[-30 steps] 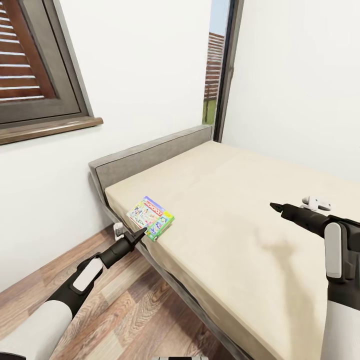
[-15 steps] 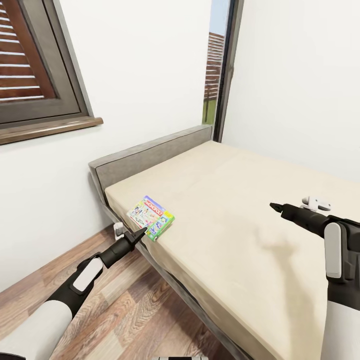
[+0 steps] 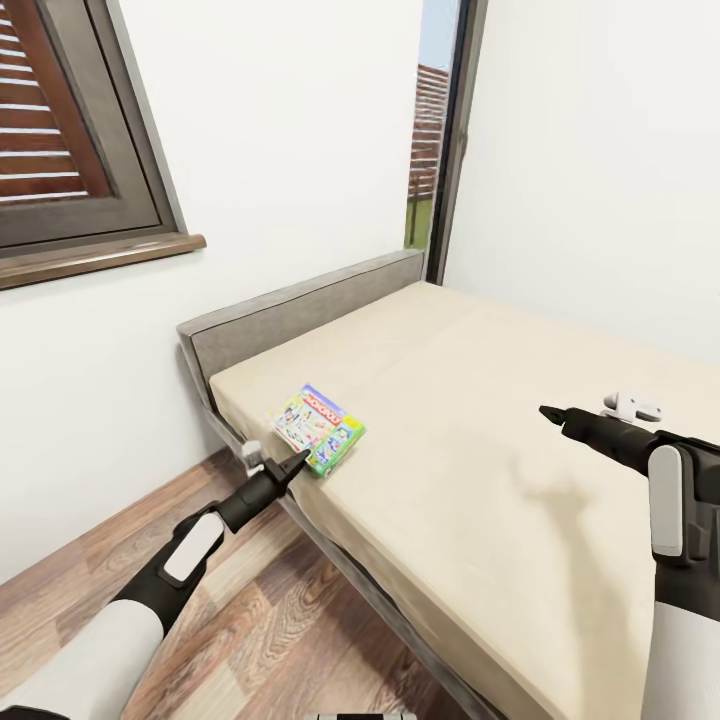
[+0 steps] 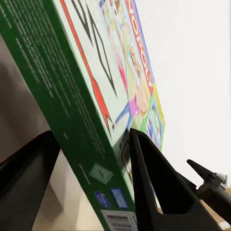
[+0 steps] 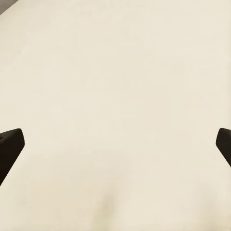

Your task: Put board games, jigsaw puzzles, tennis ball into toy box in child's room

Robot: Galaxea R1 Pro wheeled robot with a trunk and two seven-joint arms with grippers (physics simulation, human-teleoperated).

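Once your left hand [image 3: 296,460] clamped the MONOPOLY game [image 3: 320,429] by its edge, the box shifted up off the bed [image 3: 480,400] corner, so the lift had begun, while your right hand [image 3: 548,412] hovered wide open, empty.

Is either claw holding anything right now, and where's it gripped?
The left claw grips the Monopoly box by its near edge, one finger on each face. The right claw is open, holding nothing.

MONOPOLY box [image 4: 103,91] cropped by left wrist frame, small print unreadable. Bed [image 3: 520,420] cut off at head view's right edge. Right gripper [image 5: 115,144] fingertips barely in frame.
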